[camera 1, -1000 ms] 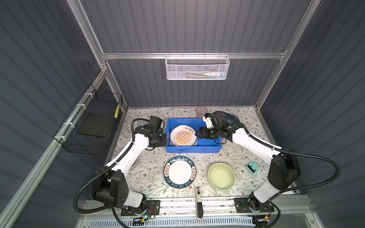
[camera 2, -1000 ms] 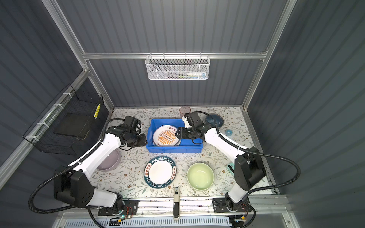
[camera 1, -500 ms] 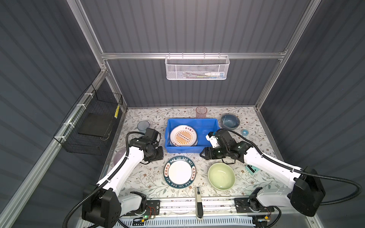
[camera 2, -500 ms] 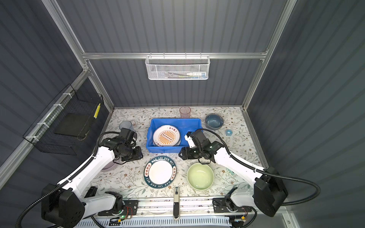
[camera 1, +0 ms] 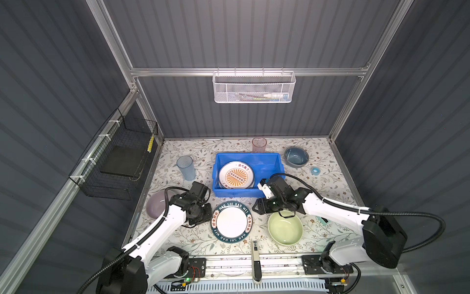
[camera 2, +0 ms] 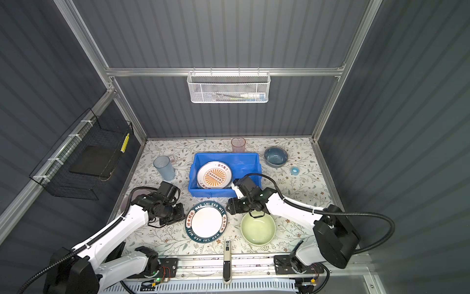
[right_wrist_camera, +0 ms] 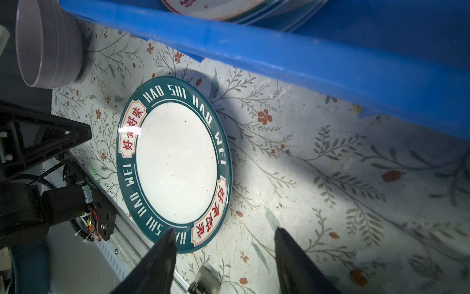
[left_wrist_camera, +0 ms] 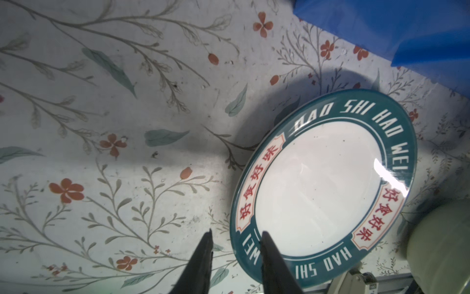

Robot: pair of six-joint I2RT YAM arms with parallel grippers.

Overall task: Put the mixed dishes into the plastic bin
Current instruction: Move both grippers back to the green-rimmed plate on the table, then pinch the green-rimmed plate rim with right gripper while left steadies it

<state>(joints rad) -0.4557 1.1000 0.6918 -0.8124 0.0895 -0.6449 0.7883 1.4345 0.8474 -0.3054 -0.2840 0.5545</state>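
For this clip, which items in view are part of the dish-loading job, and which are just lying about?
Job: bin, sunburst plate already in it, lettered plate, green bowl, lilac bowl, grey-blue bowl, pink tumbler, blue tumbler.

Lying about: tape roll, teal block, mesh basket, wire basket.
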